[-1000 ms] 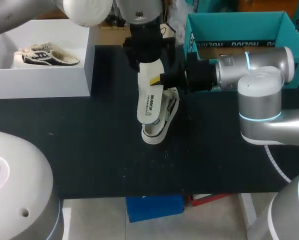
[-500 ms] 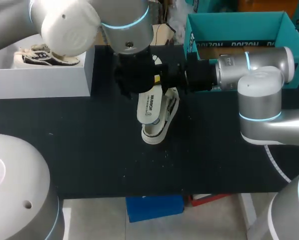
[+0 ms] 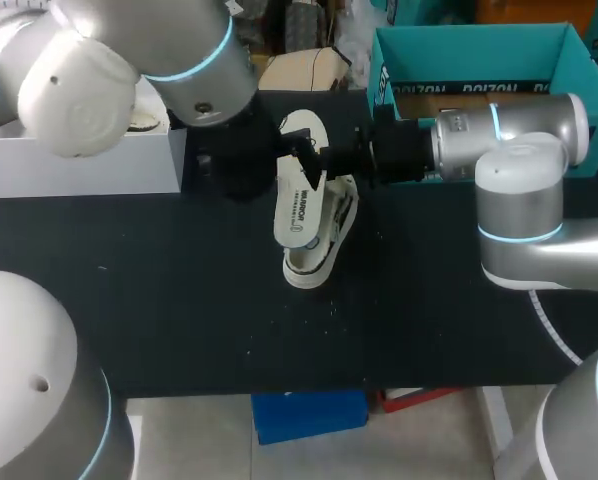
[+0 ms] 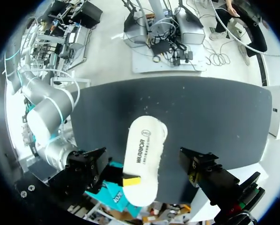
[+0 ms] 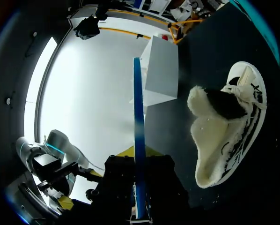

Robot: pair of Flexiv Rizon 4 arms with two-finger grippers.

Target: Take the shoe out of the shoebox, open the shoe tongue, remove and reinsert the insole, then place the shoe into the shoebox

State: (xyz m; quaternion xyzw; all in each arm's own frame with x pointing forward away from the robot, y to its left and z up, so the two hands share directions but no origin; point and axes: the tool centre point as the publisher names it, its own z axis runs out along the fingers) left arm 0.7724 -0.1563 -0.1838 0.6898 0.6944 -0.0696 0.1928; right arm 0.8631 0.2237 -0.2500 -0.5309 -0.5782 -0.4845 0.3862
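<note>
The right tool [image 5: 139,187] pinches one insole [image 3: 299,208], the left tool [image 4: 144,163] gapes, one shoe [image 3: 331,232] lies on the table [image 3: 169,300].

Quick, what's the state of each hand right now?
Left hand: open, holding nothing.
Right hand: closed on the insole.
</note>
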